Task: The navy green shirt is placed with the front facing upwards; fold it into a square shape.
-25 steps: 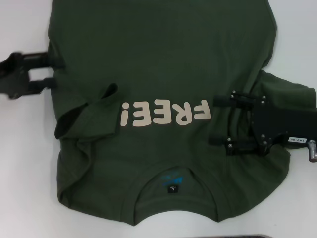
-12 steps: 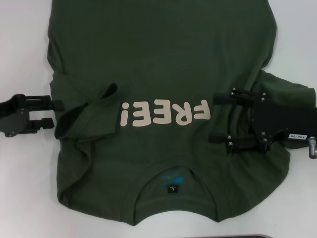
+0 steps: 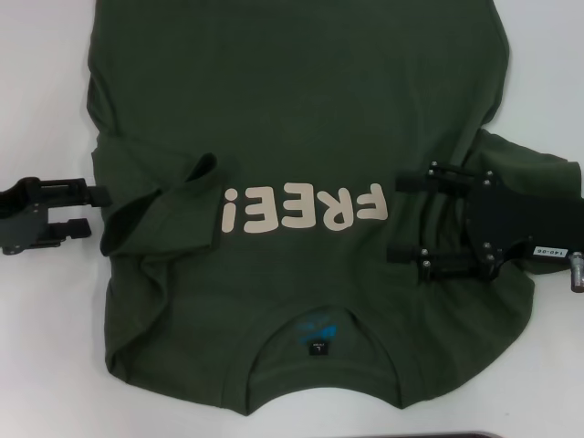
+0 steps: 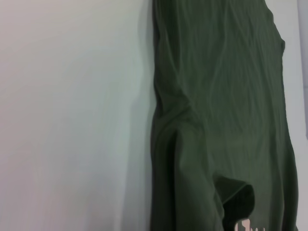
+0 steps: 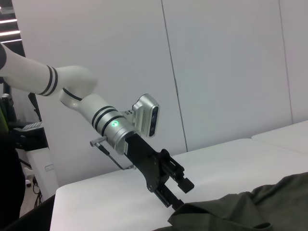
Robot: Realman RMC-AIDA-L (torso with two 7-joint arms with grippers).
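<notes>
A white table (image 3: 46, 347) fills the head view. Behind it stands a pale panelled wall (image 5: 226, 67), with ceiling lights (image 5: 9, 21) in a corner

Chest print: cream block letters "FREE!" (image 3: 304, 209) across the navy green shirt (image 3: 292, 100); upside down in the head view; only the tips of the letters visible in the left wrist view
Neck label: small dark tag (image 3: 318, 348) inside the collar; print too small to read
Gripper sticker: white strip (image 3: 553, 253) on the right gripper (image 3: 406, 217); dark digits, not legible
</notes>
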